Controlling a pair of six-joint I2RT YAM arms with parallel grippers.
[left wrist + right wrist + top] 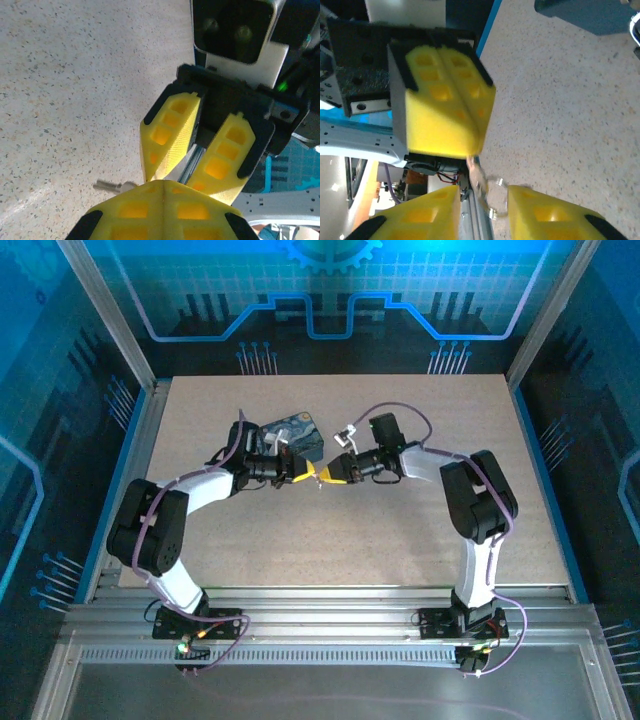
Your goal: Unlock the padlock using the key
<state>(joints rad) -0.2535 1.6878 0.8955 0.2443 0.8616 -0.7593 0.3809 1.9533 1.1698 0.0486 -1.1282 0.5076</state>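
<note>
The left hand (162, 186) clamps the key (112, 186) by a sliver; with the right hand (482, 195) parted, it could drop onto the tabletop (75, 75).

light: bright, even, from above; blue glow off the enclosure walls (60, 360)
shadows: soft and faint on the table (400, 530)
glare: pale sheen streak on the table, left wrist view
blur: right wrist near foreground soft, smeared

Arms inward, tip to tip: left gripper (304, 473) closed tight, right gripper (331, 475) with jaws slightly apart.
</note>
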